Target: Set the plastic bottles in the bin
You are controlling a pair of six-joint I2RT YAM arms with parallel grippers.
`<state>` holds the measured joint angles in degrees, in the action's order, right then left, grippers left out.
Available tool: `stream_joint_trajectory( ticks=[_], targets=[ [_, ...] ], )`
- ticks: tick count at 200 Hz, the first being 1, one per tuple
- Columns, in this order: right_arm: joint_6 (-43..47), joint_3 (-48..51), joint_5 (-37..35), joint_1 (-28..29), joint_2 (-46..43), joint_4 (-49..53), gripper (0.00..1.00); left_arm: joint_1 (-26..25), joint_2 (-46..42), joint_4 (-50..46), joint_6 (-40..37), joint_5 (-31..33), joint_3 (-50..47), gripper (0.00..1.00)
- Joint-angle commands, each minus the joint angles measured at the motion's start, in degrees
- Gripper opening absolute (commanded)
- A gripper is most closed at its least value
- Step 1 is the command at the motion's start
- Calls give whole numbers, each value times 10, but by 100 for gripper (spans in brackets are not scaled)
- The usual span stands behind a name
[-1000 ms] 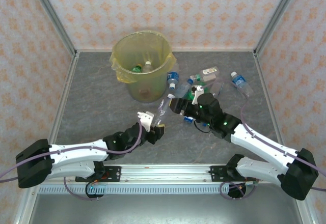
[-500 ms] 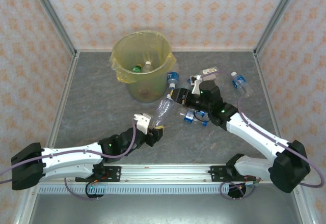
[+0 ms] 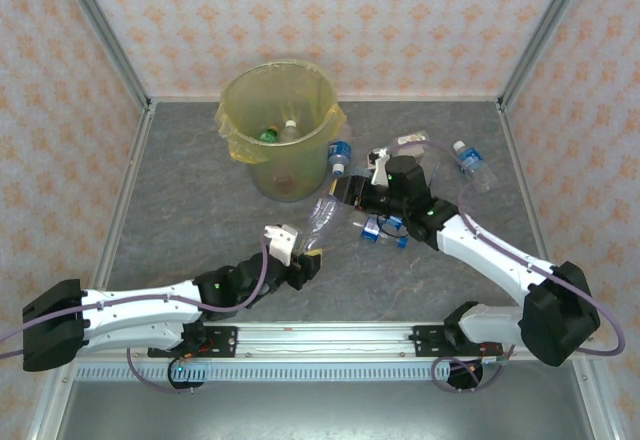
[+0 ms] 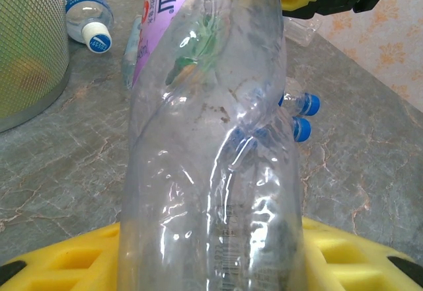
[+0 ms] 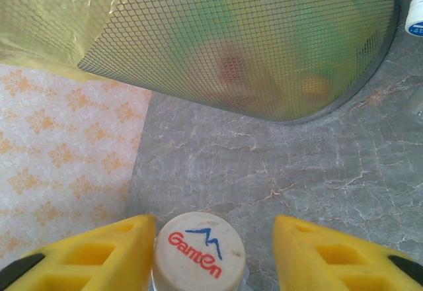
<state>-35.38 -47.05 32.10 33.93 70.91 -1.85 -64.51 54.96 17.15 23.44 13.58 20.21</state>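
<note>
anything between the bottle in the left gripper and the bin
Nothing visible lies between the bottle and the bin: bare table runs from its cap to the bin wall. But the right gripper has open fingers flanking that cap, and the left gripper holds the bottle's other end.

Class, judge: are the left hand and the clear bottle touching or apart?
Touching. The left wrist view shows the clear bottle wedged between the left hand's yellow fingers, without gaps.

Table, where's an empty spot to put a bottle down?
Bare table lies left of the bin, out to the left wall, and along the back wall right of it. It's crowded right of the bin, where bottles cluster around the right end effector.
</note>
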Motion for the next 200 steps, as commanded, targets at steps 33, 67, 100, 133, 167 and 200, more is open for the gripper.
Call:
stream_joint_trajectory(
  ticks=[33,67,100,133,167,200],
  targets=[
    [1,-13,45,-3,11,-24,48,-8,13,1,-16,8,33,51],
    [-3,-11,60,-3,15,-29,45,-10,26,-2,-19,10,40,52],
    [3,-12,37,-2,-3,-16,40,-10,27,-3,-16,12,37,51],
    [8,-17,17,-3,-19,2,34,-10,25,-7,-13,19,36,53],
    [14,-25,-6,-2,-29,19,35,-10,22,-7,-12,23,38,66],
    [29,-44,-50,-3,-61,52,35,-10,1,-9,1,37,35,99]
  ],
)
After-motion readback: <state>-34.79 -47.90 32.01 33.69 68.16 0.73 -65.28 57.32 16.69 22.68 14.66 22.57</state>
